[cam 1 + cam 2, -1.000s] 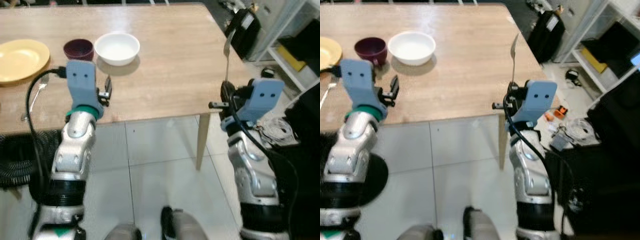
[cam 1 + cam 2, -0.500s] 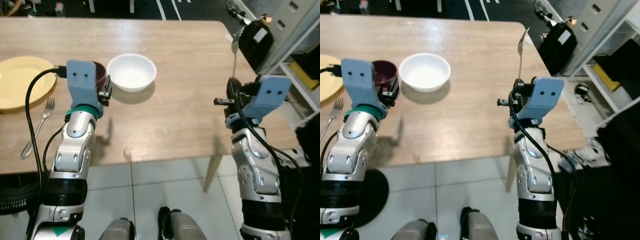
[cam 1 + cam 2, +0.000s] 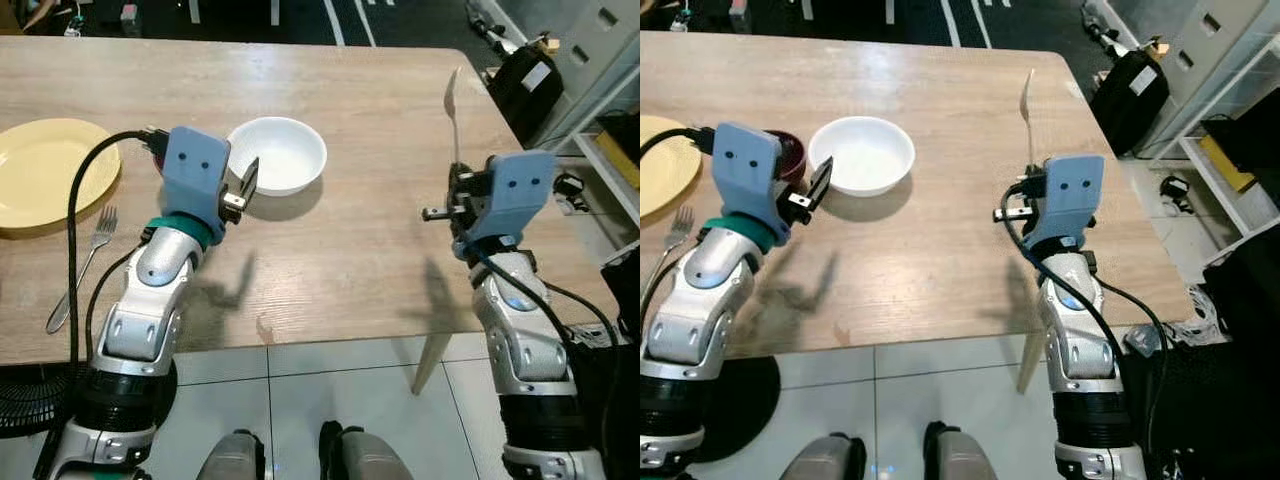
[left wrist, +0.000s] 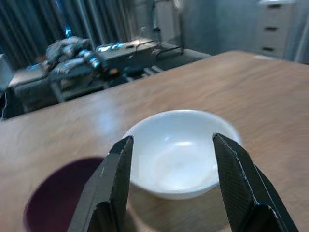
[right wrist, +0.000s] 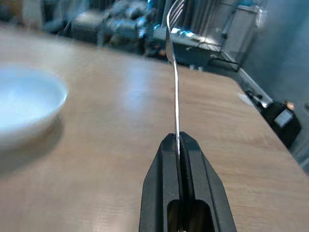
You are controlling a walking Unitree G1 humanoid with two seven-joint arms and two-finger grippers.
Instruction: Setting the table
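Note:
A white bowl (image 3: 278, 155) stands mid-table, with a dark maroon cup (image 3: 788, 155) just to its left. My left gripper (image 3: 244, 187) hovers open at the bowl's near-left rim; in the left wrist view its two fingers frame the bowl (image 4: 176, 150) without touching it. Further left lie a yellow plate (image 3: 45, 170) and a fork (image 3: 85, 265). My right gripper (image 3: 455, 198) is shut on the handle of a silver fork (image 3: 451, 108), held upright over the table's right part. The right wrist view has the fork (image 5: 173, 72) rising from the closed fingers (image 5: 161, 169).
The wooden table (image 3: 380, 250) ends close to my right arm, its right edge near a black bag (image 3: 525, 80) and white shelving (image 3: 610, 140) on the floor. A black hose coil (image 3: 20, 400) sits under the table's near-left edge. Bare tabletop lies between the bowl and the held fork.
The camera has come closer to the table. My left gripper has reached forward to the bowl's rim. The right gripper, still holding the fork upright, now stands over the tabletop.

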